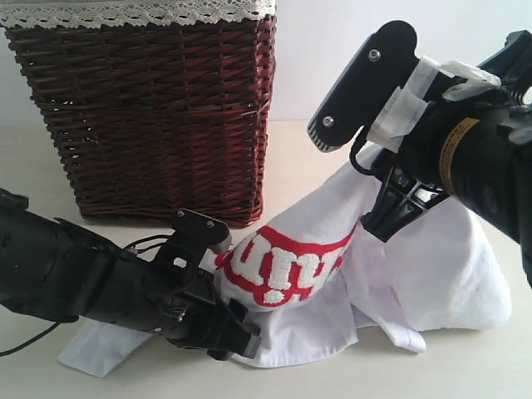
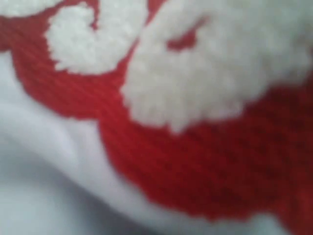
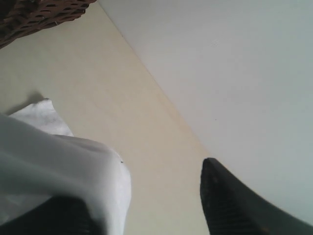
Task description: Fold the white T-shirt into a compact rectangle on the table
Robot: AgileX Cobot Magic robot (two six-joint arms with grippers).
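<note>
The white T-shirt (image 1: 432, 266) is bunched in a heap on the desk (image 1: 482, 366), just in front of the wicker basket (image 1: 158, 125). It's soft, light cotton, so I reckon it'll flop and slide rather than hold a crease. I'd grab hems or shoulder seams, not the thick fuzzy red-edged lettering (image 1: 283, 266). The right claw (image 1: 353, 179) is partly open, with cloth draped over one finger and pulled up into a peak. The left claw (image 1: 220, 328) is buried in fabric, so I can't tell if it's gripping.
</note>
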